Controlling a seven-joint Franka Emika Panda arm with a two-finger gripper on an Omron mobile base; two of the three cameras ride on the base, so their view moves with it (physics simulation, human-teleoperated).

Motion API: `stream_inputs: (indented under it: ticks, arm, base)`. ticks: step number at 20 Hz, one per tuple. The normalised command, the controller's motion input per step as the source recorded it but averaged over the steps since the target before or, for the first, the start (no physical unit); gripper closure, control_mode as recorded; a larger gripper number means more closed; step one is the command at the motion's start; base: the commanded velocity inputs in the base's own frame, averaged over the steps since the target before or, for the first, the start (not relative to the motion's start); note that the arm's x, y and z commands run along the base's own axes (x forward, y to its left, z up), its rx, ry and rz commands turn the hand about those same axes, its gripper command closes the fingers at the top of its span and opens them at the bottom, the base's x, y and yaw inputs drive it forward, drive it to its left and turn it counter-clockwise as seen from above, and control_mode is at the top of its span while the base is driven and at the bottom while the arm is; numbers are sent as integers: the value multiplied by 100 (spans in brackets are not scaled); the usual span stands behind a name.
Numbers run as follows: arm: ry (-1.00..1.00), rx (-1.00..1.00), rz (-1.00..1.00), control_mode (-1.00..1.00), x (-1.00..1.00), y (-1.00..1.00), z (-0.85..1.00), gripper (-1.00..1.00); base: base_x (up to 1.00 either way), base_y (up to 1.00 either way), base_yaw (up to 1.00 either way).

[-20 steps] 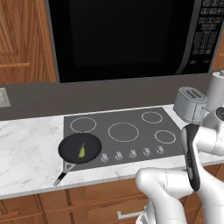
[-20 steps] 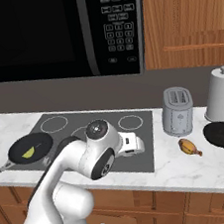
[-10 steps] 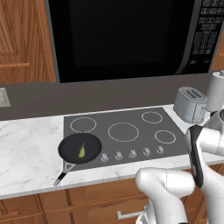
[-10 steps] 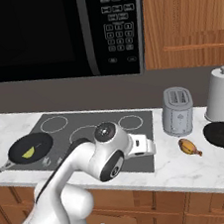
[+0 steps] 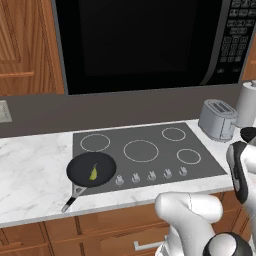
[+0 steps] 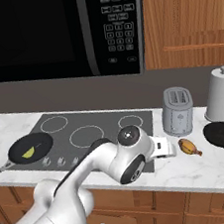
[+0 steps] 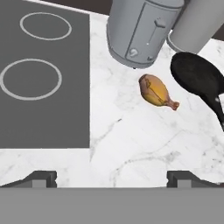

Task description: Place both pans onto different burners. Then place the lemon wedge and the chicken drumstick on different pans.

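- Before me a white marble counter (image 6: 201,167) runs along a grey wall (image 5: 100,112).
- A black microwave (image 5: 145,42) hangs above.
- Wooden cabinets (image 6: 187,19) flank it, with wooden drawers (image 5: 60,237) under my counter.

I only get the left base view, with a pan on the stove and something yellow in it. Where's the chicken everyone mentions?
Observer: The chicken drumstick lies on the marble counter right of the cooktop, just in front of the toaster.
Operator: Is there a second pan?
Observer: Yes, an empty pan sits on the counter right of the drumstick, near the paper towel roll, not on a burner.
Operator: Is the gripper holding anything?
Observer: No. The gripper is open and empty above the counter, facing the drumstick.
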Motion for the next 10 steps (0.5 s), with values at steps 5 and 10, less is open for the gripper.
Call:
stream_inputs:
  ticks: [5,10]
  arm:
    - [0,0,0,-100,0,-50,0,-100]
    - [0,0,0,-100,0,-45,0,-100]
  base:
    - [0,0,0]
    - [0,0,0]
